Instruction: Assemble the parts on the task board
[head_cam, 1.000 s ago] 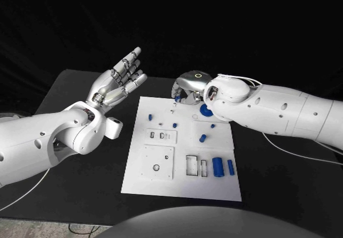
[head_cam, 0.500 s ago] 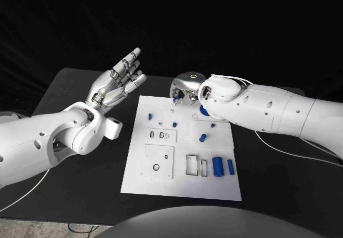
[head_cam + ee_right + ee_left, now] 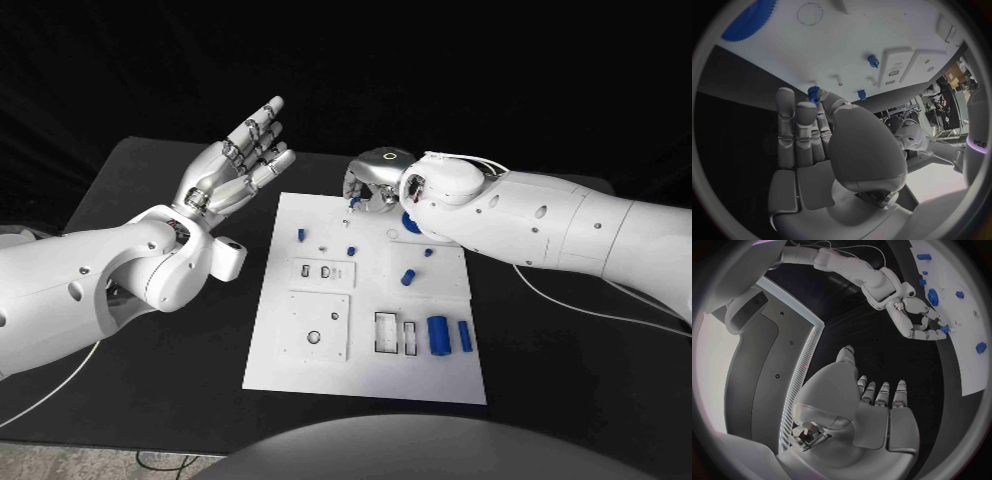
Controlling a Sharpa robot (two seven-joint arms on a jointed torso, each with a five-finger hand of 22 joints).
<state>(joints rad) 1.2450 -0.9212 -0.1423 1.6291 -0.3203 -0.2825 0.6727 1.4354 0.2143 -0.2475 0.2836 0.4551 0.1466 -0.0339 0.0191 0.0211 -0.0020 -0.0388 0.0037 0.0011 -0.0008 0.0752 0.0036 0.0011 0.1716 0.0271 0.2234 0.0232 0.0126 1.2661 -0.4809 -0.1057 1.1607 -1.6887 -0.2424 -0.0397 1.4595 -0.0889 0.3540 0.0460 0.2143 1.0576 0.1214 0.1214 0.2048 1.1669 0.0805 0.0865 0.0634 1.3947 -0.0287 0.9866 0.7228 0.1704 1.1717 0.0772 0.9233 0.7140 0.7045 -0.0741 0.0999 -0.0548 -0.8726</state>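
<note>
Up close, the right hand [image 3: 820, 145] pinches a small blue gear [image 3: 813, 93] hidden overhead, while the left hand [image 3: 238, 165] stays splayed, empty.

White task board [image 3: 289, 372] flat mid-table, blue parts on it: cylinders [image 3: 440, 336], gear [image 3: 747, 20], small pegs [image 3: 408, 278].

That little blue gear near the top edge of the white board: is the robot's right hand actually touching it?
Touching. In the right wrist view, the small blue gear sits pinched at the fingertips of the right hand, above the white board.
</note>
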